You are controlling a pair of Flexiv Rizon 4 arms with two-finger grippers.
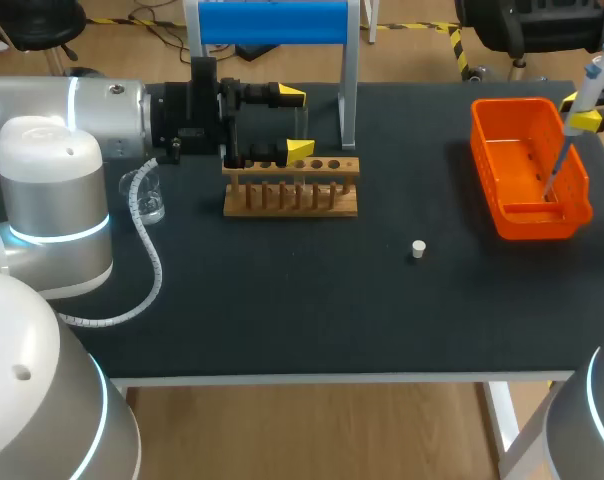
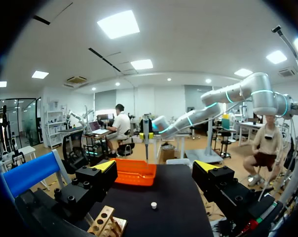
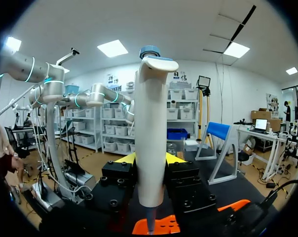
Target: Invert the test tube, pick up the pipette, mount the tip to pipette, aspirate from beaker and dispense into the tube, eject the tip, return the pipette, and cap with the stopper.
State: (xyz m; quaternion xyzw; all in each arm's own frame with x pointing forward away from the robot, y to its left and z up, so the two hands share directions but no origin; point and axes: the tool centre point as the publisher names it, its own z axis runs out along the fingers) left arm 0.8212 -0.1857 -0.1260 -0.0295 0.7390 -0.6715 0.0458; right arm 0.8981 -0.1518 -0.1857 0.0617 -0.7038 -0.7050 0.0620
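Table (image 1: 282,310): black matte top on white legs, standing on a wood-plank floor (image 1: 312,430). Yellow-and-black hazard tape (image 1: 414,27) crosses the floor behind the table. Ceiling is white, lit by rectangular light panels (image 2: 118,23), all on. Far wall is white, lined with open shelving (image 3: 114,133) holding white storage bins. Glass partition (image 2: 11,123) stands at one side.

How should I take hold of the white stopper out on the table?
Grip the stopper across its round sides, coming straight down from above: it sits low and alone on the black table, with open space all around for the fingers.
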